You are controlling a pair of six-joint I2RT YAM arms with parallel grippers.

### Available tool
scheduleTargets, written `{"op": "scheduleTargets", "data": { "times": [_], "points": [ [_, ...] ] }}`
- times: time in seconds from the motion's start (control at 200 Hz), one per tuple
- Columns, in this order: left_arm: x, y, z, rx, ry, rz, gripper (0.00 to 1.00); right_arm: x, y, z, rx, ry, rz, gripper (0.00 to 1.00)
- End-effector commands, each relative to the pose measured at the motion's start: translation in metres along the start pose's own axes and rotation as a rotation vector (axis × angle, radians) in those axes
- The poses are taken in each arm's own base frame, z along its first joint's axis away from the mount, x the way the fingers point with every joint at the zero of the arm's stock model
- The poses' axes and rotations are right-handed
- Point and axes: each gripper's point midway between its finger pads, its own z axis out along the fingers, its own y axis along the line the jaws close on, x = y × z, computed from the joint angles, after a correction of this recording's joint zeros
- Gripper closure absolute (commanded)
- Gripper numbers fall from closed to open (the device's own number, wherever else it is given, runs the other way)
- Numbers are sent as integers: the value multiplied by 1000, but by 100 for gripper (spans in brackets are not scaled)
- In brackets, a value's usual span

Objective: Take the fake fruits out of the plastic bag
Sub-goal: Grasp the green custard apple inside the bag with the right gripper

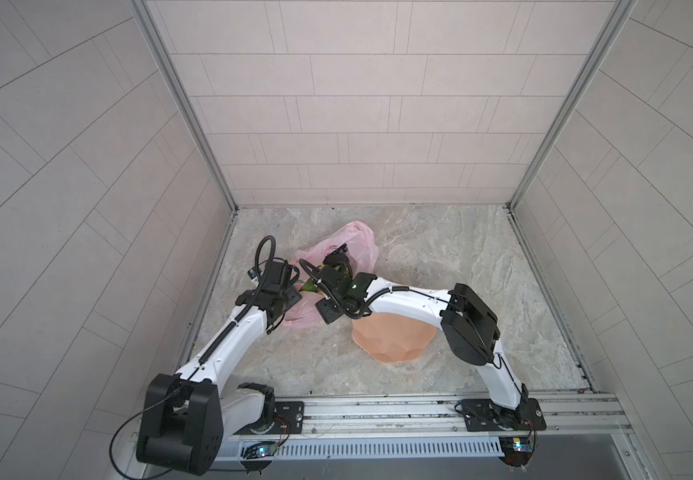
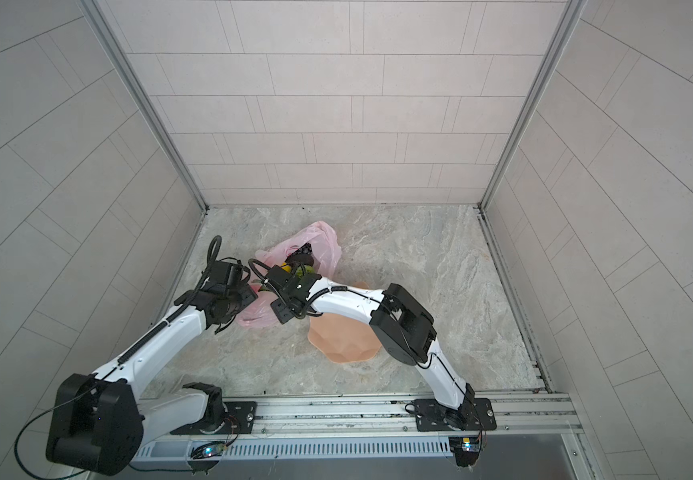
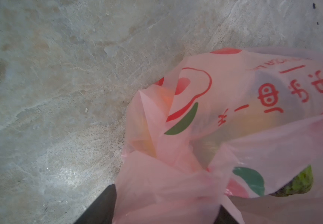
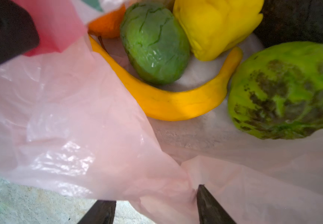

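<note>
Pink crinkly plastic bag (image 1: pixel 357 245) lies near-to-far, left of centre on the marble table (image 1: pixel 440 270), long yellow banana (image 4: pixel 176 102) curved inside; your right gripper (image 4: pixel 154 194) straddles its rim half-open, left gripper (image 3: pixel 166 196) flanks bunched film, grip unclear

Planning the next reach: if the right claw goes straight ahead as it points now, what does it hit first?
First the bag: its film drapes across the open right claw. Past that fold, probably the banana, though depth is hard to judge.
</note>
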Motion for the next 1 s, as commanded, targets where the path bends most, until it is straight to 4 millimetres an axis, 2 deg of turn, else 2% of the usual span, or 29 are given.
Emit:
{"op": "scheduleTargets", "data": {
  "times": [0.0, 0.115, 0.215, 0.345, 0.44, 0.65, 0.841, 0.996],
  "points": [
    [-2, 1, 1, 23, -31, 14, 37, -21, 4, -42, -63, -62, 26, 33],
    [1, -2, 3, 59, -33, 30, 47, -34, 1, -61, -96, -103, 76, 31],
    [3, -7, 3, 94, -38, 44, 56, -45, -9, -65, -80, -135, 123, 28],
    [3, -11, 2, 132, -48, 57, 62, -50, -42, -48, 55, -110, 213, 27],
    [3, -14, 1, 160, -58, 64, 67, -50, -56, -31, 114, -103, 271, 27],
    [2, -16, -2, 187, -78, 73, 77, -52, -66, -4, 154, -98, 378, 29],
    [1, -16, -5, 195, -88, 71, 80, -56, -70, 11, 161, -111, 445, 31],
    [1, -15, -5, 191, -86, 68, 81, -57, -80, 19, 213, -114, 463, 32]
  ]
}}
